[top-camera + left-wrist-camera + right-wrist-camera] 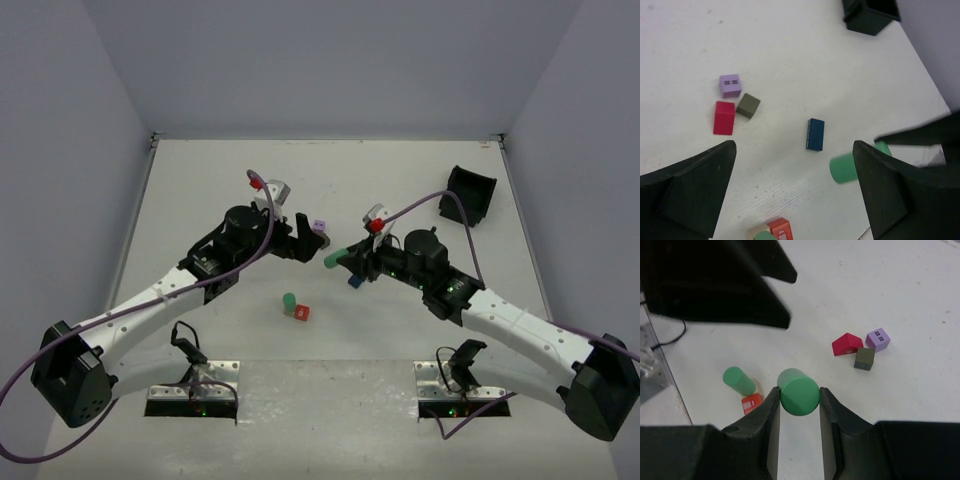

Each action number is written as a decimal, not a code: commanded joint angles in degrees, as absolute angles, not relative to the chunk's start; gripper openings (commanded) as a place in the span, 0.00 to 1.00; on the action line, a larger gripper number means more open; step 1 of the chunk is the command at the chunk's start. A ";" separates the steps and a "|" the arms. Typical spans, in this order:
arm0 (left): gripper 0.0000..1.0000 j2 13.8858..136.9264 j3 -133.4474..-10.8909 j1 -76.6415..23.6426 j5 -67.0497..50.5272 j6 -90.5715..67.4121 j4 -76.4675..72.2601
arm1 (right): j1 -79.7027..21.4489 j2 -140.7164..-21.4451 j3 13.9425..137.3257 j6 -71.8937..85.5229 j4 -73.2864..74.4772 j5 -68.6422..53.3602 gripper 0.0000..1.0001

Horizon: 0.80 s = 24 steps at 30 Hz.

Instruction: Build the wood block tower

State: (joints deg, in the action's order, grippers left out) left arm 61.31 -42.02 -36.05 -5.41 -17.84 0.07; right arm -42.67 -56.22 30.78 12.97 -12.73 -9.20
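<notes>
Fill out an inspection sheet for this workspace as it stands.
Surface: white table, no spills seen.
Job's things: tower base, a green piece over tan and red, seating unclear; second green cylinder in the right jaws; blue block, red block, olive block and purple block loose on the table.
Clutter: black bin at far right, apart from the blocks.
Grippers: left gripper open, empty; right gripper shut on the second green cylinder.
Cables: purple cables loop above both arms, none touching blocks.
Surroundings: plain grey walls on three sides.
</notes>
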 commanded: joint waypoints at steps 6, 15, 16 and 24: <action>1.00 53.71 -38.04 -35.69 30.26 -48.47 15.08 | -56.74 -66.39 37.92 -5.32 -5.84 -0.81 0.00; 1.00 42.56 -29.82 -35.41 35.16 -55.20 20.03 | -63.36 -75.50 41.91 -9.93 -4.83 1.14 0.00; 1.00 42.38 -29.22 -35.34 35.24 -55.03 20.04 | -63.61 -76.48 42.74 -9.93 -4.75 1.06 0.00; 1.00 44.35 -29.27 -35.33 34.43 -53.47 18.93 | -64.39 -80.84 45.84 -8.74 -2.89 1.09 0.00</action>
